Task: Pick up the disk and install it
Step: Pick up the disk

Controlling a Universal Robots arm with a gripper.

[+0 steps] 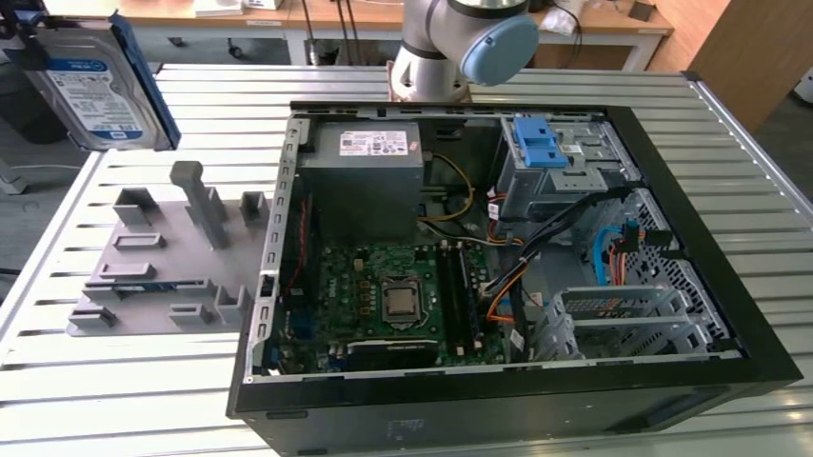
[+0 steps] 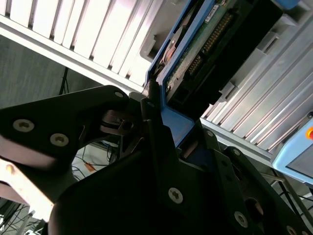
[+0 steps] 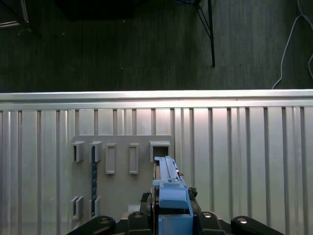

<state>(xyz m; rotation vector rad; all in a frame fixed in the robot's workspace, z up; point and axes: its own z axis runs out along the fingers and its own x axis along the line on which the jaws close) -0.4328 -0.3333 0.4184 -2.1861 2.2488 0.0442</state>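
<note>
Because the disk [image 1: 95, 90] hangs in the air at the far upper corner of the exterior view's left, clear of everything below it, the picking-up part of the job looks done. It stands on edge with its white-and-blue label facing the camera and its blue frame running down one side.

In the second wrist view the hand [image 2: 155, 110] is pressed together on that blue frame, pinching its edge, with the dark underside and connector of the disk [image 2: 210, 44] reaching away past the fingertips. In the first wrist view the disk [image 3: 168, 181] is seen edge-on, sticking out from the hand over the ribbed counter [image 3: 254, 147].

Below the disk, the grey holder [image 1: 166, 257] lies flat on the counter [image 1: 128, 381] with a thin memory stick resting in one of its long slots. The first wrist view shows the same holder [image 3: 122, 156] just beyond the tip of the disk, and the two are apart.

Installing is what is left. The open computer case [image 1: 711, 286] lies on its side next to the holder, well apart from the disk, and the disk is not yet over it. Inside the case sit a bay with a blue latch [image 1: 540, 143] and a bare metal cage [image 1: 623, 319] nearer the camera. Which of them is meant for the disk I cannot tell from this angle. The arm [image 1: 458, 48] stands behind the case.
</note>
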